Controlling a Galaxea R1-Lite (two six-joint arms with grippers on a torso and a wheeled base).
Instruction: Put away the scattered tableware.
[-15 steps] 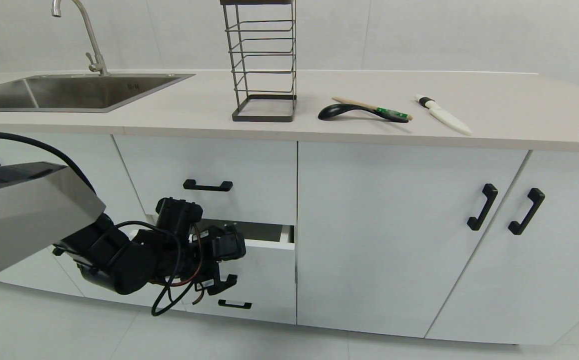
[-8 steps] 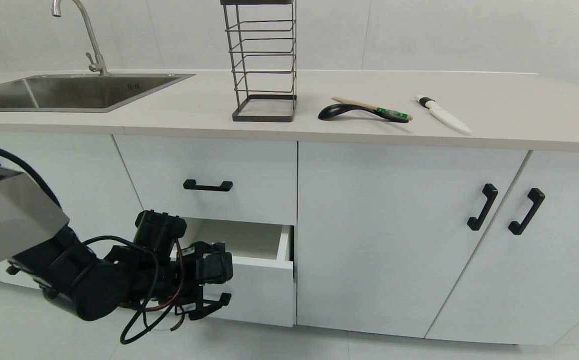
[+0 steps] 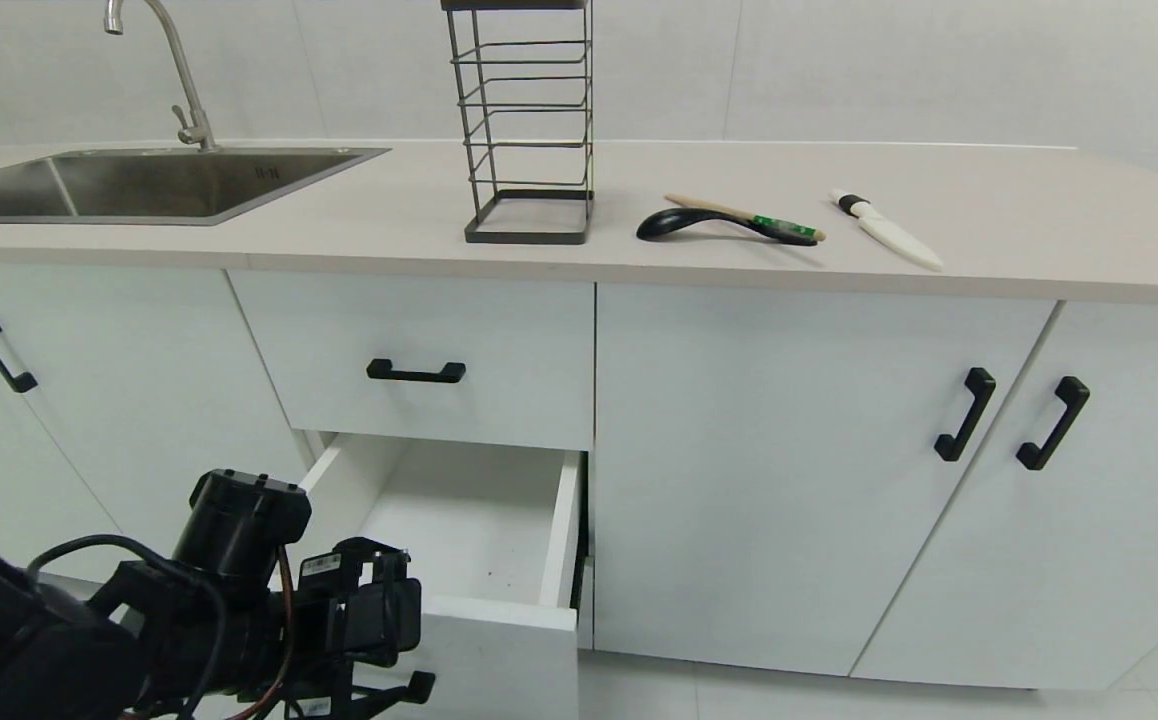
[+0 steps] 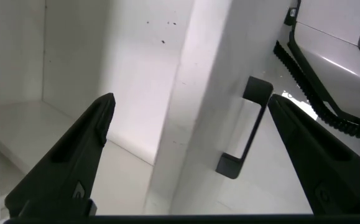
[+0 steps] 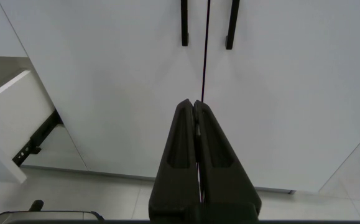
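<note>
Tableware is noted on the counter (image 3: 339,228), right of the middle. A black spoon (image 3: 684,222) lies there with a wooden-handled utensil (image 3: 729,211) laid along it, meeting its handle at the right end. A white knife (image 3: 889,232) lies apart from both, farther right. A wire rack (image 3: 529,130) is set upright just left of the spoon. A sink (image 3: 239,205) is let into the counter at the far left.

The lower drawer (image 3: 567,520) under the counter stands open. Its white floor is marked by a few dark specks. The upper drawer (image 3: 419,340) above it is shut.

The left gripper (image 3: 409,640) is seen low, at the near left corner of the open drawer. Its fingers (image 4: 80,155) are spread wide and set astride the drawer front (image 4: 192,124), one inside the drawer, the other outside and beyond the black handle (image 4: 245,130). Nothing is clamped. Contact with the panel cannot be told.

The right gripper (image 5: 198,109) is held before two shut cabinet doors (image 5: 279,93). Its fingers are pressed together with nothing held between them.
</note>
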